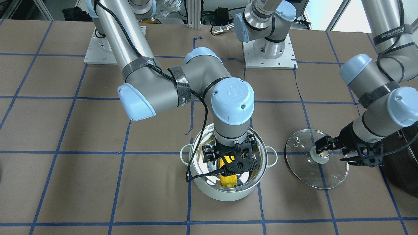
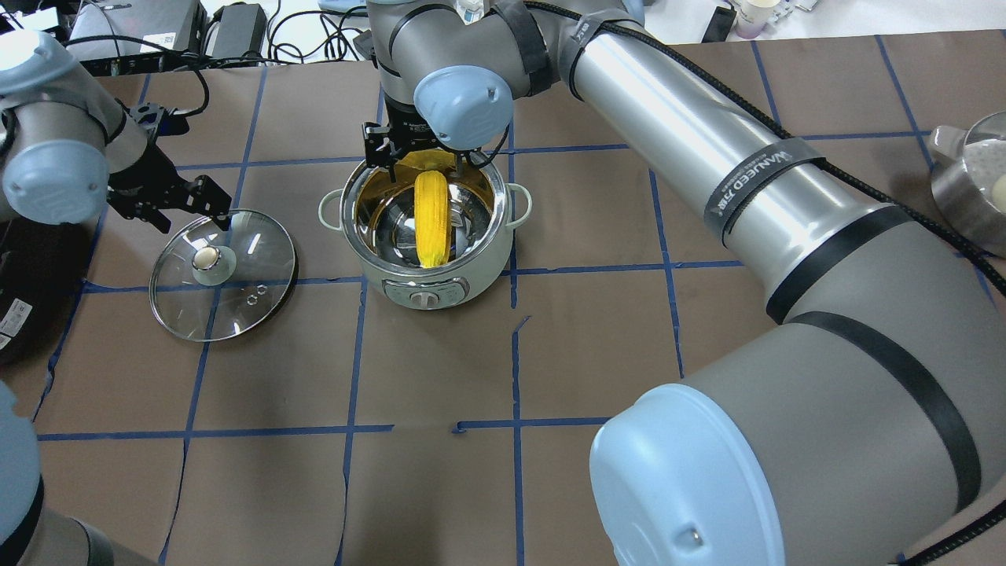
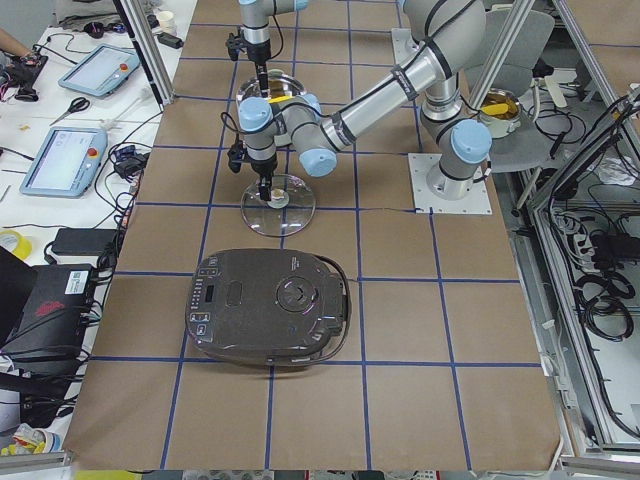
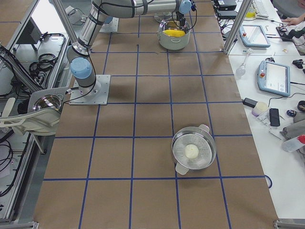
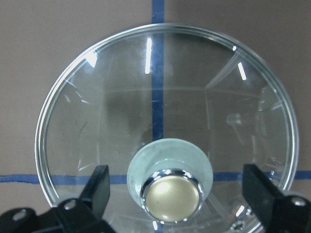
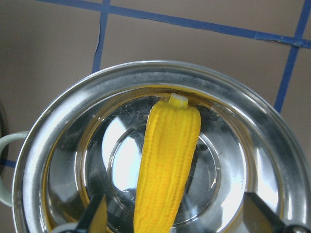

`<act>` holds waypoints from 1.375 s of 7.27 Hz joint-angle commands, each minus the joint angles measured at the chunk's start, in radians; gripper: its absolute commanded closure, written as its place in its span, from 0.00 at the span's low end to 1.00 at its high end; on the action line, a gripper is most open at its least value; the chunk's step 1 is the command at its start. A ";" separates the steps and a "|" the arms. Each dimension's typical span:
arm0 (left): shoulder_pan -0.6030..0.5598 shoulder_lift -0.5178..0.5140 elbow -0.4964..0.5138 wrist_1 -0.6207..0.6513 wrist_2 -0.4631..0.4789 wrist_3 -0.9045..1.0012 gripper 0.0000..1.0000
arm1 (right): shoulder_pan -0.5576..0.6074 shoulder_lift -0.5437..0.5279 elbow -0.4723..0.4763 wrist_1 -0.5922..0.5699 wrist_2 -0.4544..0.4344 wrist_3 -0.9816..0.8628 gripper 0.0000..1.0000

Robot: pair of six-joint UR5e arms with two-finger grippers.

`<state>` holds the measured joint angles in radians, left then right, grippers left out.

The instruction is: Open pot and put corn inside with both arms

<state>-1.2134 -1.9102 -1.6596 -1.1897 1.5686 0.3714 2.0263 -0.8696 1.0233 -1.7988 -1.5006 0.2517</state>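
Note:
The mint-green pot (image 2: 428, 287) stands open in the middle of the table. The yellow corn (image 2: 431, 220) lies inside it, leaning on the steel wall, and also shows in the right wrist view (image 6: 167, 160). My right gripper (image 1: 228, 160) hangs over the pot's rim. Its fingers are spread wide on both sides of the corn and clear of it. The glass lid (image 2: 236, 299) lies flat on the table beside the pot. My left gripper (image 2: 185, 216) is open just above the lid. Its fingers stand wide apart on both sides of the brass knob (image 5: 171, 194).
A large black appliance (image 3: 270, 305) sits on the table beyond the lid, near the left arm's end. A steel steamer pot (image 4: 193, 150) with a white ball in it stands far off on the right arm's side. Blue tape lines grid the brown table.

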 commanded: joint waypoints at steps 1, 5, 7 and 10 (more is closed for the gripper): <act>-0.064 0.098 0.142 -0.226 -0.007 -0.011 0.00 | -0.033 -0.067 0.012 0.033 -0.065 -0.009 0.00; -0.346 0.252 0.147 -0.304 0.002 -0.466 0.00 | -0.317 -0.283 0.185 0.173 -0.070 -0.032 0.00; -0.408 0.313 0.156 -0.411 0.036 -0.523 0.00 | -0.498 -0.472 0.422 0.139 -0.067 -0.254 0.00; -0.411 0.352 0.147 -0.416 0.028 -0.516 0.00 | -0.528 -0.640 0.566 0.180 -0.099 -0.200 0.00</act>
<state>-1.6223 -1.5708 -1.5080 -1.6027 1.5967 -0.1452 1.5033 -1.4568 1.5473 -1.6401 -1.5897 0.0139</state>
